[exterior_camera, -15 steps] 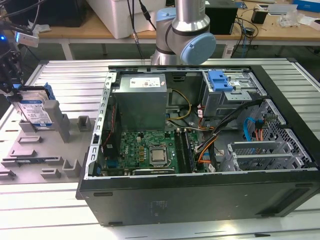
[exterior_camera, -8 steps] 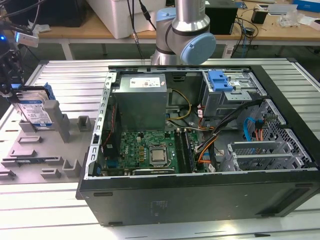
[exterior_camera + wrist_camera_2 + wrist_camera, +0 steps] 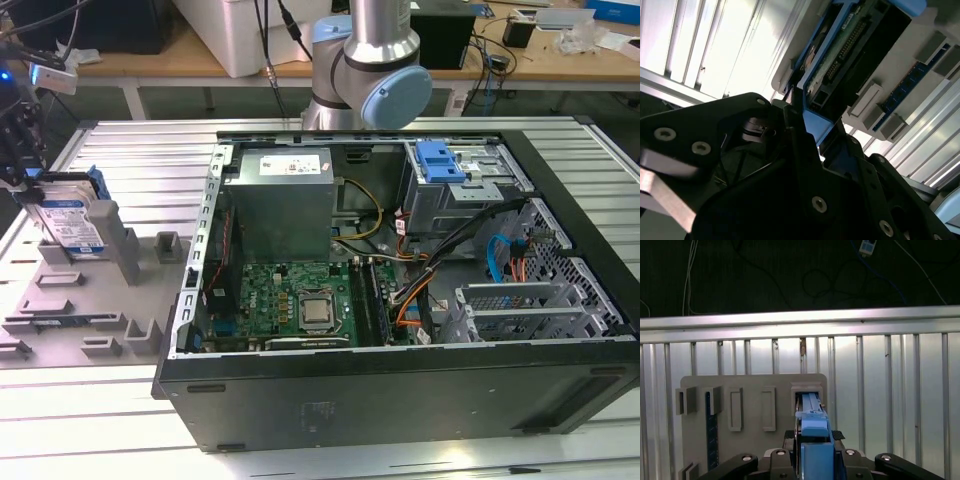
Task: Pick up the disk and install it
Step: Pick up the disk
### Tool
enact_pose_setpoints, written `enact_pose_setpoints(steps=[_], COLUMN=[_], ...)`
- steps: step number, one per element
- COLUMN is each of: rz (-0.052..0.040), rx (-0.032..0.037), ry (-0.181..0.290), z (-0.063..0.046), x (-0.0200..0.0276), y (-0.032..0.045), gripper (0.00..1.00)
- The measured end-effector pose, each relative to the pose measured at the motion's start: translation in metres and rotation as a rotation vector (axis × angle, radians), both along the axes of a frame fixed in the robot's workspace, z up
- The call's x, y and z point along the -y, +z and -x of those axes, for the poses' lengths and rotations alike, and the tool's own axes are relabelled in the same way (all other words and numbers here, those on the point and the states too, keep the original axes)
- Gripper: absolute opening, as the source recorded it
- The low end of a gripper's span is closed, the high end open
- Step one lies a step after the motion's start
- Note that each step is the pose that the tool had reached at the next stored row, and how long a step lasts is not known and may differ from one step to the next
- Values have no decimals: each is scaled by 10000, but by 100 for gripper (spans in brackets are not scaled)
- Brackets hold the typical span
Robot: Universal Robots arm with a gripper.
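Nearest: my gripper (image 3: 814,437), black, its fingers pinching the blue-framed edge of the disk (image 3: 72,215), as seen in both wrist views.

Grey holder plate (image 3: 110,300), on the ribbed table (image 3: 150,150) at the exterior view's left:
- The disk stands on edge in one slot (image 3: 807,392).
- A thin dark blue strip (image 3: 708,430) lies in another groove.

Open computer case (image 3: 400,385), well apart from the disk:
- A grey power-supply box (image 3: 280,205).
- A green circuit board (image 3: 280,290).
- A blue clip (image 3: 440,160) atop the metal drive cage.
- Orange and blue cables (image 3: 505,255).

Hard to make out:
- A grey post (image 3: 115,240) hides the disk's lower corner, so I cannot tell whether it sits fully down in its slot.
- The exterior view's left edge cuts off my gripper.
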State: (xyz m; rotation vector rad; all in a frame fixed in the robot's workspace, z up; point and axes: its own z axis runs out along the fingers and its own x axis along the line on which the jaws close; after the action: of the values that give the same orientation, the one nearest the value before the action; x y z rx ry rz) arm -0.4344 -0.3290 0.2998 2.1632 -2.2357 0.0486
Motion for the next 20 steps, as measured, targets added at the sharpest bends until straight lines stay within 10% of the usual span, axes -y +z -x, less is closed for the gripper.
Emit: enact_pose_setpoints(steps=[20], rz=[0], rx=[-1], ry=[0], z=[3], x=[0], y=[13], gripper=[36])
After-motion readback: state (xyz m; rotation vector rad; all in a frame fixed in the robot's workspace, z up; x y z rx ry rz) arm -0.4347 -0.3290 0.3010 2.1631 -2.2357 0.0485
